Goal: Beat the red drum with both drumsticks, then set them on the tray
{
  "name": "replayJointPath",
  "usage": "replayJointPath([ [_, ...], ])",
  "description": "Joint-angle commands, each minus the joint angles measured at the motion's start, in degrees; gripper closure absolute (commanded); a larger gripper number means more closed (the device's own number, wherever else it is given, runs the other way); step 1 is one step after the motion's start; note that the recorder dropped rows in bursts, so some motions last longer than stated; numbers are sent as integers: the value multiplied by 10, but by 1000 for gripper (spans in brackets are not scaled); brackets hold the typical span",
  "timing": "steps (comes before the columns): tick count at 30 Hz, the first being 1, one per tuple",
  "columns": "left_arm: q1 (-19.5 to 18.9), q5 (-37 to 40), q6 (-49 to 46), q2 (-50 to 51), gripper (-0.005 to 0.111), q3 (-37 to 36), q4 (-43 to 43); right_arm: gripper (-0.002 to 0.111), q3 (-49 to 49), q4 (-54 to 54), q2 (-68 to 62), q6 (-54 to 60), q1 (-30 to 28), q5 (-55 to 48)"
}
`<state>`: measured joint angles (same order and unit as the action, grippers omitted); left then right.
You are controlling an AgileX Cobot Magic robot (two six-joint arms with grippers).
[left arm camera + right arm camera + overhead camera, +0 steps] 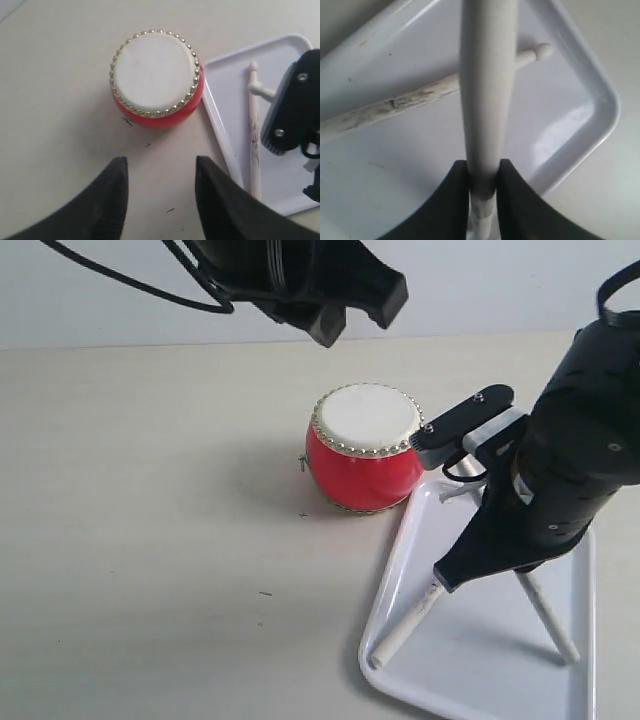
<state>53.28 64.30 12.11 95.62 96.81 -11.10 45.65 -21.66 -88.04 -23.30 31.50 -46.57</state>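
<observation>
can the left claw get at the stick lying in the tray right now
Probably yes. The left claw is open and empty, and the lying stick shows bare along the tray edge nearest it. The right claw, holding the other stick across it, crowds only its tip end.

— What colour are the arms?
— Black, both. The right arm (575, 470) has a rounded matte shell with small silver screws (613, 448).
— Any cables?
— Thin black cables (130, 282) at the left arm (300, 280). The jaws are black and tapered.
</observation>
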Motion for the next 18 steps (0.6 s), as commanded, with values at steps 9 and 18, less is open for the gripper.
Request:
replayJointPath([
  [9,-1,1,44,-145,92,-74,-103,108,-2,5,-114,3,-3,74],
  [18,-1,-39,81,-284,107,-181,-133,108,-2,7,-136,3,-3,84],
])
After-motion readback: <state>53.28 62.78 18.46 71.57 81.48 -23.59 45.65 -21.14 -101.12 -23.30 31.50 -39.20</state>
